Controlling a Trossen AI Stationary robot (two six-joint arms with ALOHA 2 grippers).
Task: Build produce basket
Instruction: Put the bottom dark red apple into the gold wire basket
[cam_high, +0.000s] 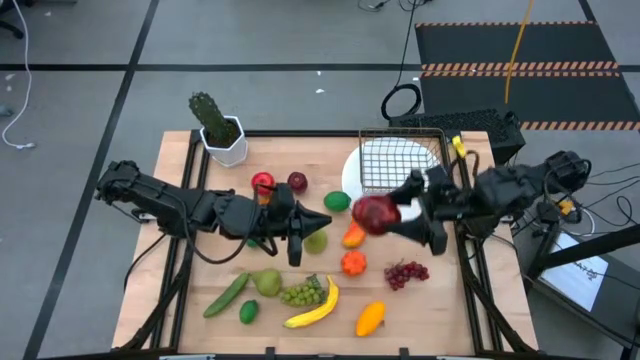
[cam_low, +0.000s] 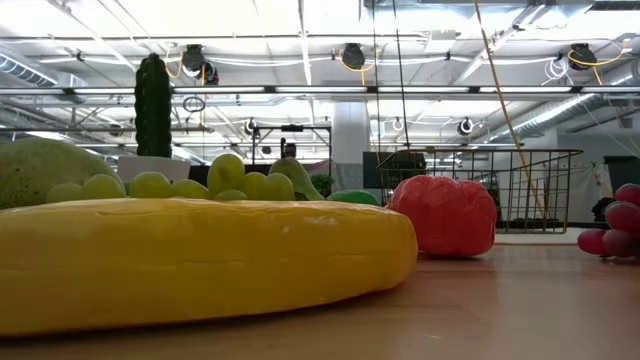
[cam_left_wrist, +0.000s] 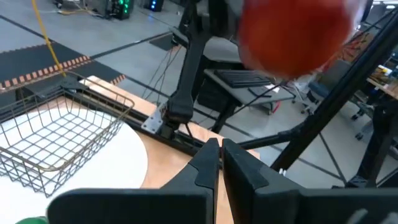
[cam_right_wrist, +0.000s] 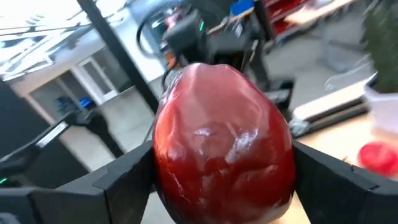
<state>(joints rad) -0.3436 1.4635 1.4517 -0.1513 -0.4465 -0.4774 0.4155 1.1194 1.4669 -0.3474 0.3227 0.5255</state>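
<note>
The right end effector (cam_high: 385, 216), just right of the frame's centre in the high view, grips a dark red apple (cam_high: 374, 214) between widely spread fingers (cam_right_wrist: 339, 180); in the right wrist view the fruit fills the gap between them. It hangs above the worktop (cam_high: 450, 300), just below the wire basket (cam_high: 400, 160), which sits on a white plate (cam_high: 352, 178) at upper centre-right. The left end effector (cam_high: 295, 250), left of centre, has its fingers (cam_left_wrist: 208, 165) pressed together on nothing. Around it lie other produce: two red apples (cam_high: 263, 183), a lime (cam_high: 337, 201), a ribbed orange-red vegetable, purple grapes (cam_high: 405, 272), green grapes (cam_high: 303, 293), a banana (cam_high: 315, 308), a cucumber (cam_high: 226, 295) and a mango (cam_high: 369, 318). A potted cactus (cam_high: 215, 125) stands at upper left.
</note>
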